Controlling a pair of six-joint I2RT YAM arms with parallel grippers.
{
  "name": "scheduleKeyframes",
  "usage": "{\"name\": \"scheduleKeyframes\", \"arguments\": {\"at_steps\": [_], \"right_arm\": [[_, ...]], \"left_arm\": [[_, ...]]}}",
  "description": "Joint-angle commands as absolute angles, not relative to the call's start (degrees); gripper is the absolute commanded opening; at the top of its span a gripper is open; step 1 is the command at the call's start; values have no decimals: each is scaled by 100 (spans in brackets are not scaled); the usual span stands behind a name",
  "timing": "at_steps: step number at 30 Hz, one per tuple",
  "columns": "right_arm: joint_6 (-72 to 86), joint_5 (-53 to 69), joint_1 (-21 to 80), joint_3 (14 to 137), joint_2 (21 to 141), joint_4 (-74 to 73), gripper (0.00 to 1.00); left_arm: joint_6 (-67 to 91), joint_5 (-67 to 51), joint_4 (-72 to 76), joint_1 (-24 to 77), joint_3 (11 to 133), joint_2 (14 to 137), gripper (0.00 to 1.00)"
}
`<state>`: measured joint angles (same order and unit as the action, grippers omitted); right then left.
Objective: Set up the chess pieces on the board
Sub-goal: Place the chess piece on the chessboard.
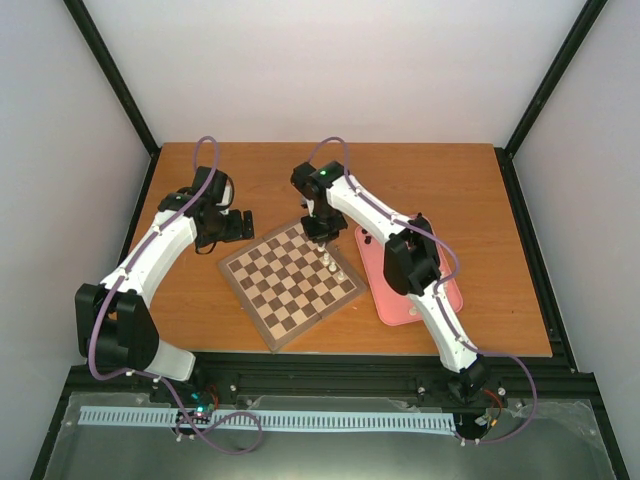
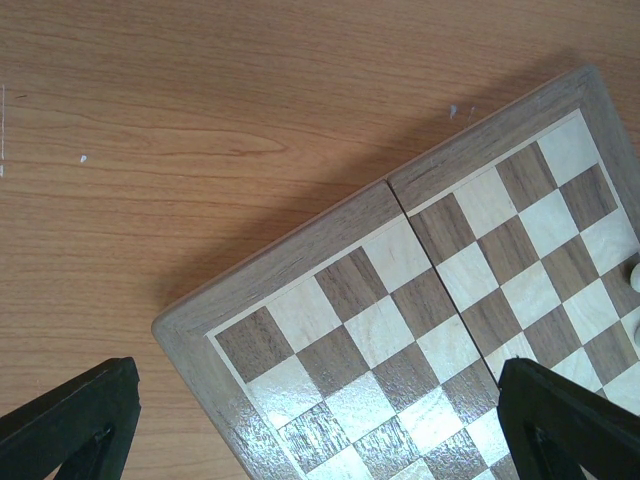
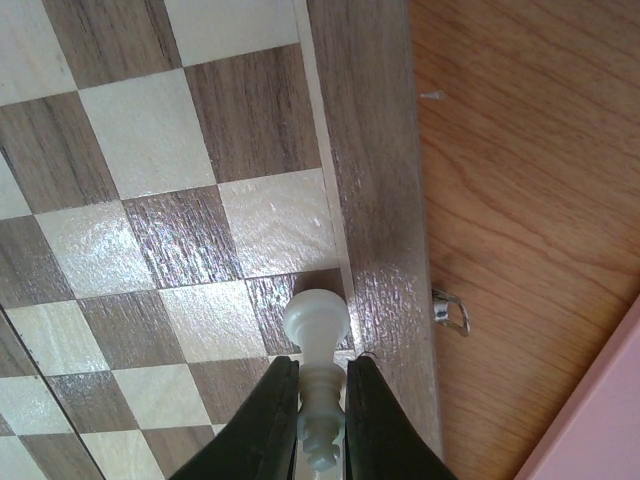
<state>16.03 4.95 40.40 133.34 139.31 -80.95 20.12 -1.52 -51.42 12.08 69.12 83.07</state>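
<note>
The right fingers (image 3: 268, 420) pinched a cream-white chess piece (image 3: 317, 318), its rounded end poking past their tips, above a dark edge square of the board (image 3: 150, 130). Released off-upright, it might topple over the border onto the counter (image 3: 520, 200). The left fingers (image 2: 75, 420) hung wide apart.

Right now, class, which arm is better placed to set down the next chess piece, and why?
Right. The right gripper is shut on a white piece over an edge square of the board; the left gripper is open and empty.
</note>
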Motion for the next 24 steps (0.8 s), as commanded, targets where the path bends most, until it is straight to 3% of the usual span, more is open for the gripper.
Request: {"name": "scheduleKeyframes", "arguments": {"at_steps": [1, 18, 24], "right_arm": [[1573, 475, 4148, 13330, 14107, -8053, 8], [1524, 229, 4179, 13341, 14067, -8306, 12], [1493, 233, 4216, 13346, 14036, -8279, 20]], "left_arm": [[1926, -141, -5113, 1239, 6943, 8265, 100], [1940, -195, -5105, 1239, 6943, 8295, 100], [1942, -215, -5093, 1239, 6970, 8312, 100]]}}
